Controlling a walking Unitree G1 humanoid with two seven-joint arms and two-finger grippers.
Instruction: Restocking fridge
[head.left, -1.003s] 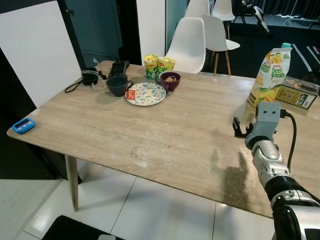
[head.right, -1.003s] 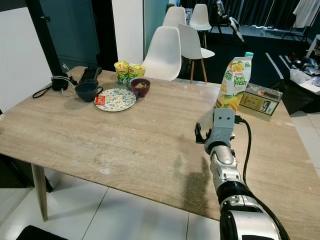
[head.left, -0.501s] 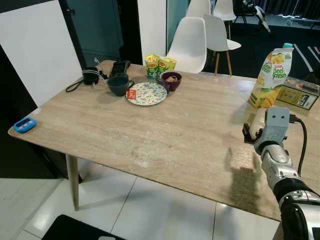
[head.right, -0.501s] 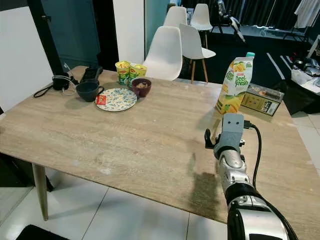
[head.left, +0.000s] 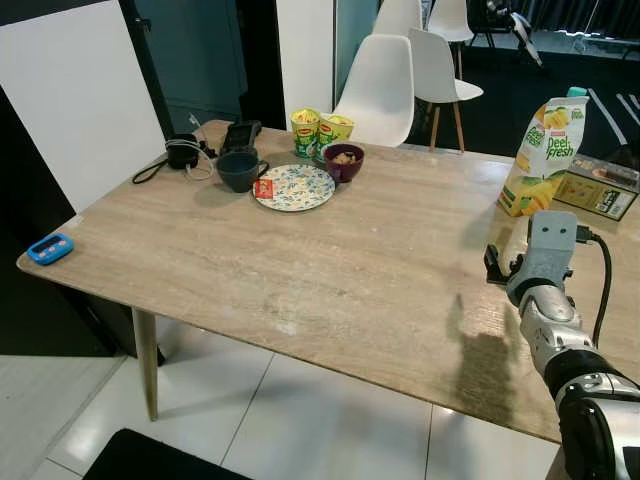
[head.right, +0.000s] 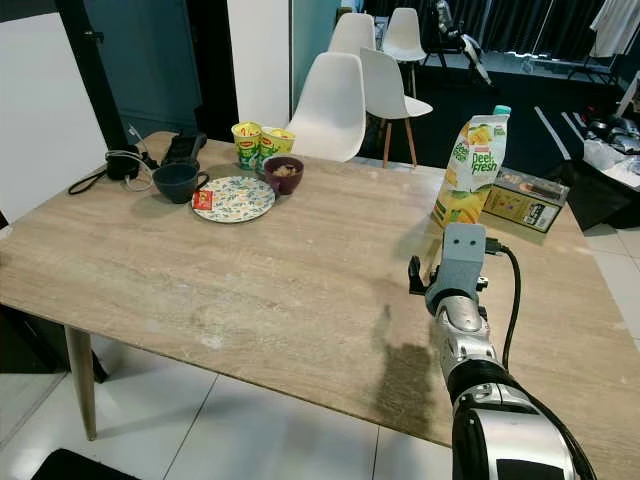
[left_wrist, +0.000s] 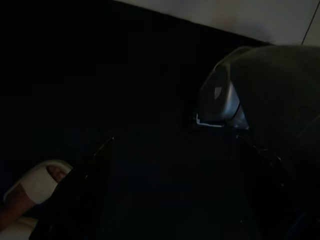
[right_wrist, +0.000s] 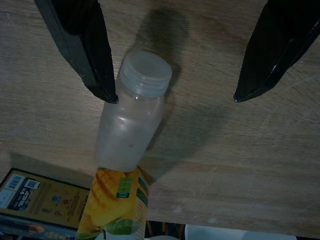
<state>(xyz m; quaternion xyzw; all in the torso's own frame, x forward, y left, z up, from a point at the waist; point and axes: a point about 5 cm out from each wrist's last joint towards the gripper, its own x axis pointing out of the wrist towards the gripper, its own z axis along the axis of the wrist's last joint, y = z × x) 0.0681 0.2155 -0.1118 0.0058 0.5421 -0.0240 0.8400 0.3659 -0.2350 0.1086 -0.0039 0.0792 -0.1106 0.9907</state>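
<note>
While the juice carton stands upright near the far right edge of the tabletop, the right gripper hangs over a small clear bottle just in front of it, fingers spread wide. This looks like the reach before a pickup for the fridge. Next it likely must shift sideways to centre the bottle, then descend and close. The forearm rises steeply over the tabletop, wrist bent forward. The left arm hangs idle in shadow; its fingers I cannot tell.
</note>
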